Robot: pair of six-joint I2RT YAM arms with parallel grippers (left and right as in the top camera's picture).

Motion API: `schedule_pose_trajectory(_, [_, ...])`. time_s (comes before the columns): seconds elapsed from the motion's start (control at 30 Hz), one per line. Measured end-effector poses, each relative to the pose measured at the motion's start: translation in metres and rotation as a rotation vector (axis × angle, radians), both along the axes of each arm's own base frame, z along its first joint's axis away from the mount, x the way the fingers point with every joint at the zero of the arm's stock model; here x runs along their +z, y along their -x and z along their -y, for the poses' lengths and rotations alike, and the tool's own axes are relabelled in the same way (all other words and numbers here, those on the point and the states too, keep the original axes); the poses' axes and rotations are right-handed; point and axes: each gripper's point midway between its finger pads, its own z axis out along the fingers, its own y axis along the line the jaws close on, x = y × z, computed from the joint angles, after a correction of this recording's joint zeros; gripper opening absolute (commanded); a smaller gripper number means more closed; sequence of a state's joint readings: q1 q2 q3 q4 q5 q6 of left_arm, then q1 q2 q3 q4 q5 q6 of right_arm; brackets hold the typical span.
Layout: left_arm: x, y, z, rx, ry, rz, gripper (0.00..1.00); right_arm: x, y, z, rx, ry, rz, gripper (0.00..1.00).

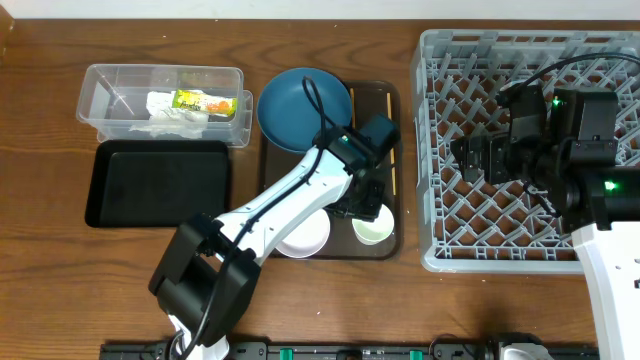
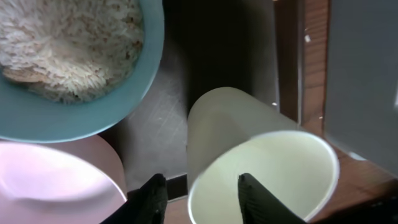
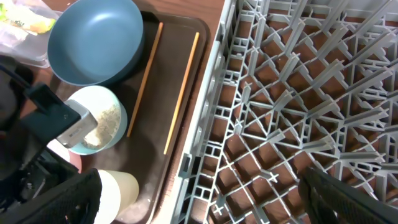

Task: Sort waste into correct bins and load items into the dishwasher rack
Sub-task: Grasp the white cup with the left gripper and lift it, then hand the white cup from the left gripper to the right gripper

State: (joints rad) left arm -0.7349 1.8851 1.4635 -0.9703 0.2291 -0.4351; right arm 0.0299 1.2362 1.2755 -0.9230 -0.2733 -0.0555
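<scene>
My left gripper (image 1: 362, 200) (image 2: 202, 199) is closing, one finger inside the small white cup (image 2: 261, 168) (image 1: 373, 231) and one outside its rim. Beside it are the light blue bowl (image 2: 81, 121) (image 3: 93, 118) holding rice scraps (image 2: 68, 43), and the white bowl (image 2: 56, 180) (image 1: 305, 238). The dark blue bowl (image 1: 290, 105) and two chopsticks (image 3: 145, 78) (image 3: 181, 93) lie further back. My right gripper (image 1: 478, 158) (image 3: 199, 186) is open wide and empty above the grey rack (image 1: 430, 150). The tissue (image 1: 170, 122) and wrapper (image 1: 200, 100) lie in the clear tub (image 1: 110, 90).
The dishes all stand on a brown serving tray (image 1: 390, 245) (image 3: 161, 143) just left of the rack. The black tray (image 1: 160, 185) lies in front of the clear tub at the left. My left arm crosses over the white bowl.
</scene>
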Motion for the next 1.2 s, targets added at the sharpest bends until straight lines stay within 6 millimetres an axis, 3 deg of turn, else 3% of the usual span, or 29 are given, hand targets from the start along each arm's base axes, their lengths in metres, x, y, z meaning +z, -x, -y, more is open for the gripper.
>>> schedule_pose_trajectory(0.13, [-0.009,0.006,-0.006,0.013,-0.019,-0.022,0.29,0.000,0.000,0.000,0.000,0.000,0.000,0.99])
schedule_pose_trajectory(0.3, [-0.010,0.005,-0.005,0.028,-0.016,-0.021,0.06,0.000,0.000,0.000,0.001,0.000,0.000,0.99])
schedule_pose_trajectory(0.5, [-0.009,0.005,-0.001,0.037,0.013,-0.034,0.06,0.000,0.000,-0.002,0.007,-0.010,-0.001,0.99])
schedule_pose_trajectory(0.67, [-0.001,0.000,-0.002,0.076,0.118,-0.111,0.06,0.008,0.002,-0.021,0.083,-0.101,0.014,0.99])
schedule_pose_trajectory(0.8, [0.022,-0.018,-0.013,0.135,0.278,-0.157,0.06,0.011,0.003,-0.038,0.154,-0.186,0.008,0.99])
schedule_pose_trajectory(0.97, [0.072,-0.044,-0.036,0.195,0.547,-0.157,0.06,0.007,-0.004,-0.065,0.274,-0.330,-0.025,0.93])
schedule_pose_trajectory(1.2, [0.117,-0.066,-0.061,0.221,0.854,-0.164,0.06,0.017,-0.012,-0.100,0.494,-0.546,0.004,0.91])
